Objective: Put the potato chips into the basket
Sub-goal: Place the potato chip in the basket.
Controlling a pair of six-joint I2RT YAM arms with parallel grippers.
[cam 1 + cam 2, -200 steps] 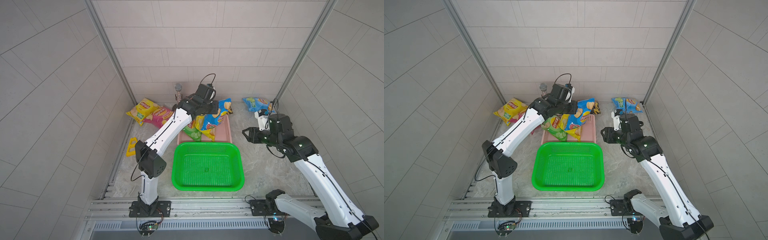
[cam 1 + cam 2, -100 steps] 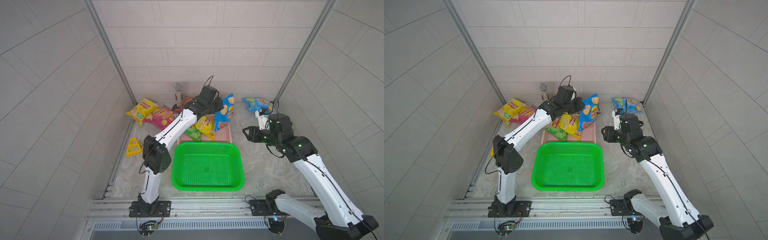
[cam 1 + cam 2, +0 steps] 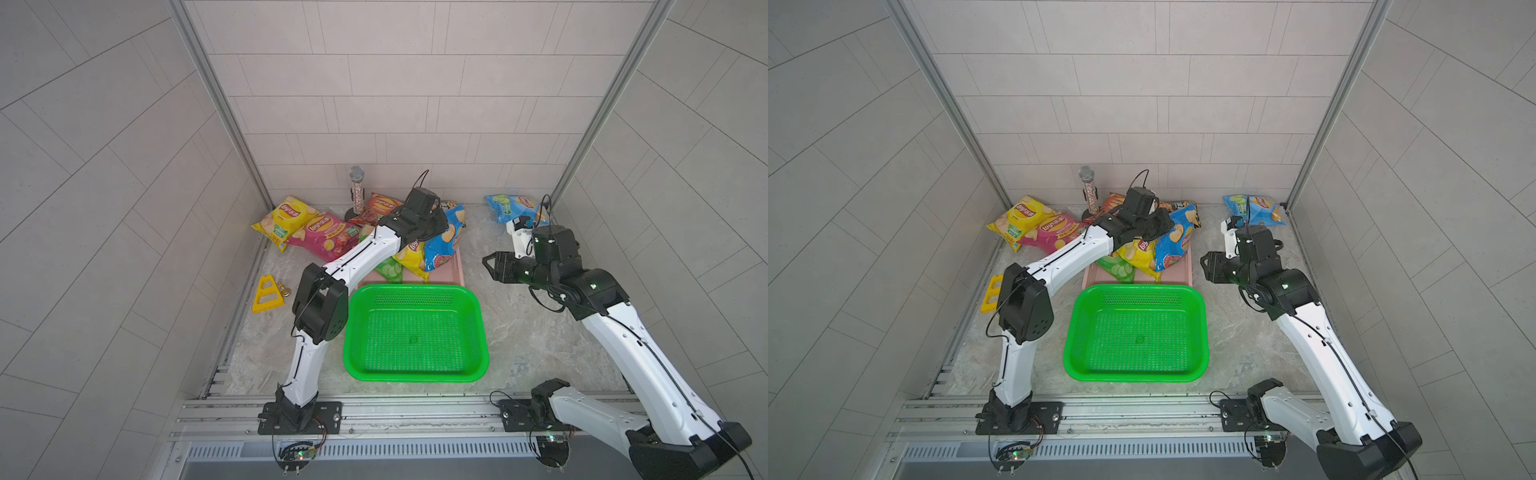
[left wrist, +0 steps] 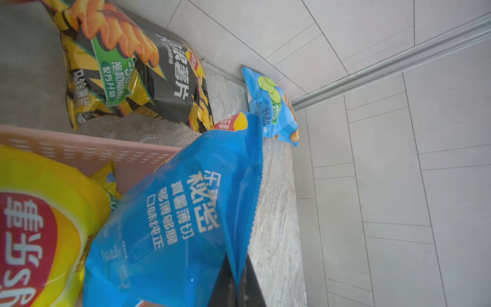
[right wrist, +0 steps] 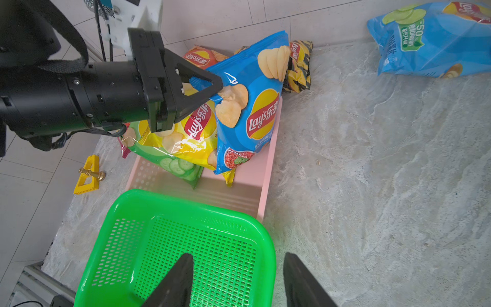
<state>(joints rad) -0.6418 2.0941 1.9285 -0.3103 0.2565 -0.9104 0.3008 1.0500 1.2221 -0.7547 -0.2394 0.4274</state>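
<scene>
Change over the last second: the left arm tucked its elbow in and turned the blue bag (image 5: 255, 106) from slanted sideways to hanging almost upright, slightly nearer the green basket (image 3: 415, 340). The left gripper (image 5: 216, 86) has its jaws narrow on the bag's top seal, and the left wrist view shows the seal edge between them. It looks pinched, but whether the grip is easing off can't be told. For the task, this looks like the delivery into the pink tray. The bag's lower end sits over the pink tray (image 5: 239, 194), at 12 o'clock from the basket and just beside it, so it needs no more travel toward 6 before release. A release here would likely drop it into the tray. Containers: the basket is empty. The tray holds a yellow bag (image 5: 186, 138) on top of a cucumber-green bag (image 5: 175, 166), with the blue bag against them. On the desk (image 3: 519, 332) are a second yellow bag (image 3: 286, 216) and a magenta bag (image 3: 328, 237) at 10 o'clock, an orange-red bag (image 3: 380, 205) and a black-and-yellow bag (image 4: 148, 79) at 12 beyond the tray, and a pale-blue bag (image 3: 513, 208) at 1–2. The right gripper (image 5: 237, 256) hovers by the basket's 2 o'clock corner with jaws apart, holding nothing.
</scene>
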